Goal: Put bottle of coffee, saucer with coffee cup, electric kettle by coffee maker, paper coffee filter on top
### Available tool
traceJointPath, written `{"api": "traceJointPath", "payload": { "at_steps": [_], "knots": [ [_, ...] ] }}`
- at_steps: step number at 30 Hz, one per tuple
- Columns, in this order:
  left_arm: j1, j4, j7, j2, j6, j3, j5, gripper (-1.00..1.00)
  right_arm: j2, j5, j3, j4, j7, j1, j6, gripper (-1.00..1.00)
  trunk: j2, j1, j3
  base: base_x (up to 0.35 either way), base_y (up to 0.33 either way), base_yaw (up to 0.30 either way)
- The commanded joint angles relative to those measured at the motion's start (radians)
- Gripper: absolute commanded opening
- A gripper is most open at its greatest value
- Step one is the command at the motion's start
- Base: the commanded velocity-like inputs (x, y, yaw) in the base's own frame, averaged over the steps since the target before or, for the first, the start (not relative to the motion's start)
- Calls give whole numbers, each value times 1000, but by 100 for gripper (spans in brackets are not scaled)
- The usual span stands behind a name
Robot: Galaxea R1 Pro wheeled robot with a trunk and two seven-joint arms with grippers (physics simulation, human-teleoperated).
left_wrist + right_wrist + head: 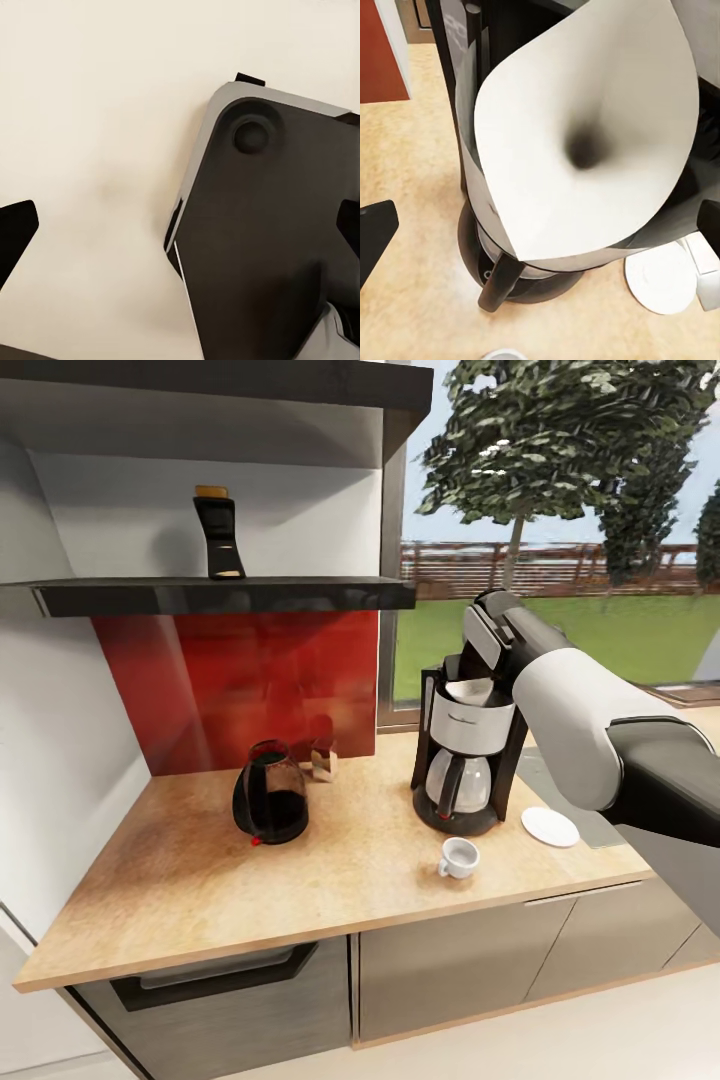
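Note:
The coffee maker stands on the kitchen countertop, and the white paper coffee filter rests, slightly tilted, in its top. My right gripper hovers open just above the filter, not gripping it. The saucer lies to the right of the machine's base. In front of the machine stands the coffee cup, directly on the wood. The electric kettle sits further left. The bottle of coffee stands on the kitchen shelf. My left gripper is open over pale floor.
A small tan-and-silver shaker stands by the red backsplash behind the kettle. The sink's edge lies behind the saucer. A window fills the right wall. My right arm reaches in over the counter's right end.

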Motion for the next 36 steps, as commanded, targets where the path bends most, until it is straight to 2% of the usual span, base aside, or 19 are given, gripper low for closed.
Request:
{"api": "traceJointPath", "payload": {
  "at_steps": [1, 11, 26, 36],
  "knots": [
    [-1, 1, -1, 0, -4, 8, 2, 100, 0, 1, 1, -1, -1, -1, 4, 100, -2, 1, -2, 0, 0, 0],
    [-1, 1, -1, 0, -4, 8, 2, 100, 0, 1, 1, -1, -1, -1, 4, 100, -2, 1, 7, 0, 0, 0],
    [-1, 1, -1, 0, -4, 6, 2, 100, 0, 1, 1, -1, -1, -1, 4, 100, -2, 1, 8, -1, -1, 0],
    [-1, 1, -1, 0, -4, 7, 2, 100, 0, 1, 1, -1, 1, -1, 4, 100, -2, 1, 8, -198, -133, 0]
  ]
}}
